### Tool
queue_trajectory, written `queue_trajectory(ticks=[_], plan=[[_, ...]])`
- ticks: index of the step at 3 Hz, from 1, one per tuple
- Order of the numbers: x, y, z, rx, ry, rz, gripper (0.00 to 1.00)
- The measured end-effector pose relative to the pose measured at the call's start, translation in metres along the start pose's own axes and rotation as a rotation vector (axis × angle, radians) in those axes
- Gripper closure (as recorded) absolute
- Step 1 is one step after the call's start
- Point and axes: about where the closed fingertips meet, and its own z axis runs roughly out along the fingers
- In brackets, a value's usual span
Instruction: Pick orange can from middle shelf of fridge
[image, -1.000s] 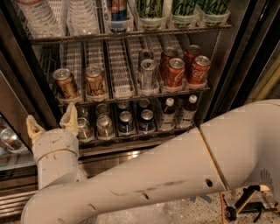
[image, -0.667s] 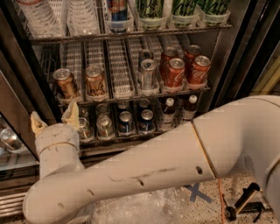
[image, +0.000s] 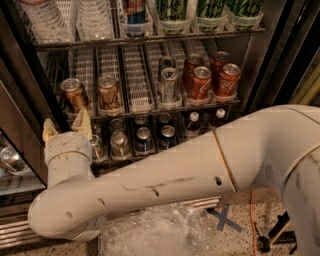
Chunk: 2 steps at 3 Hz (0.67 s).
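Observation:
The orange can (image: 74, 95), orange-brown with darker markings, stands at the far left of the middle shelf (image: 150, 109) in the fridge (image: 260, 60). A similar orange can with a paler label (image: 109, 93) stands right of it. My gripper (image: 66, 126) is open and empty, just below the front of the middle shelf, under the orange can. Its pale fingertips (image: 83, 123) point up. One fingertip overlaps the shelf edge between the two orange cans.
A silver can (image: 169, 84) and four red Coca-Cola cans (image: 201, 82) stand on the right of the middle shelf. The lower shelf holds dark cans (image: 143, 139) and small bottles. My white arm (image: 200, 165) crosses the foreground. The glass door (image: 15, 160) is at left.
My gripper has shifted slightly right, closer to the front of the middle shelf under the orange can. The cans have not moved.

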Motion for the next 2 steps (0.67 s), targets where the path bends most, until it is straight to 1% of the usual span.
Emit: queue_trajectory(ticks=[1, 2], plan=[[-0.0002, -0.0088, 0.0058, 0.03, -0.001, -0.012, 0.38], [-0.0037, -0.0139, 0.0118, 0.044, -0.009, -0.021, 0.38]])
